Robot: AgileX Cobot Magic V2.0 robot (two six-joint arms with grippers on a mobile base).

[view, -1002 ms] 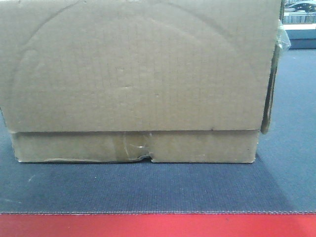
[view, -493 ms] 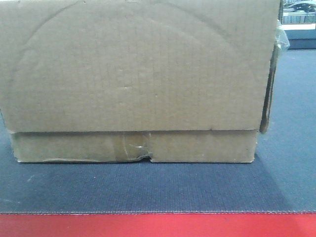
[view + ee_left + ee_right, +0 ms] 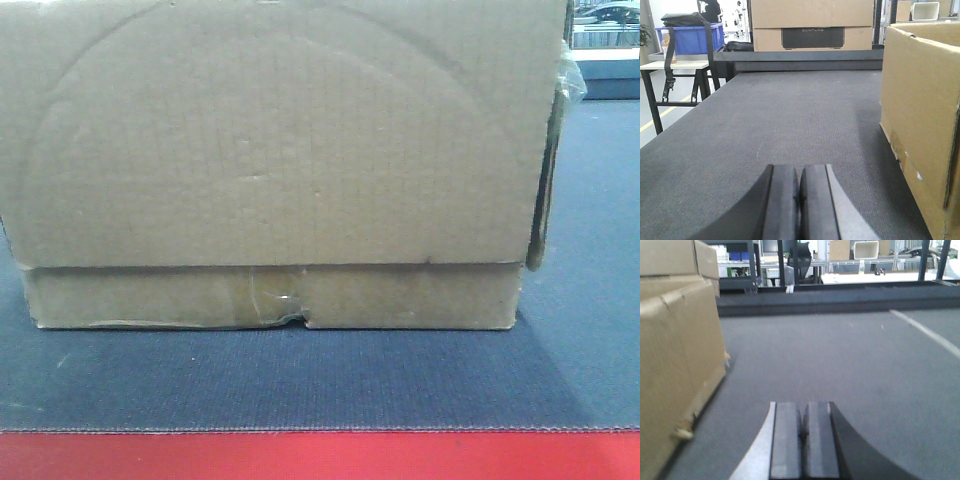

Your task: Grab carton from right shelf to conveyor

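Observation:
The carton [image 3: 280, 140], plain brown with a curved crease and a taped bottom band, rests flat on the dark blue-grey conveyor [image 3: 300, 380], just behind its red edge strip [image 3: 320, 455]. In the left wrist view the carton [image 3: 920, 110] stands to the right of my left gripper [image 3: 799, 172], which is shut on nothing and hovers low over the belt, apart from the box. The right wrist view has the carton [image 3: 675, 365] on the left, with my right gripper [image 3: 804, 410] also shut and empty, clear of it. The right shelf is out of view.
A second cardboard box [image 3: 812, 22] with a dark label sits past the belt's far end. A blue bin [image 3: 690, 37] stands behind a small table at the left. A white line [image 3: 925, 330] crosses the surface at the right; racks fill the background.

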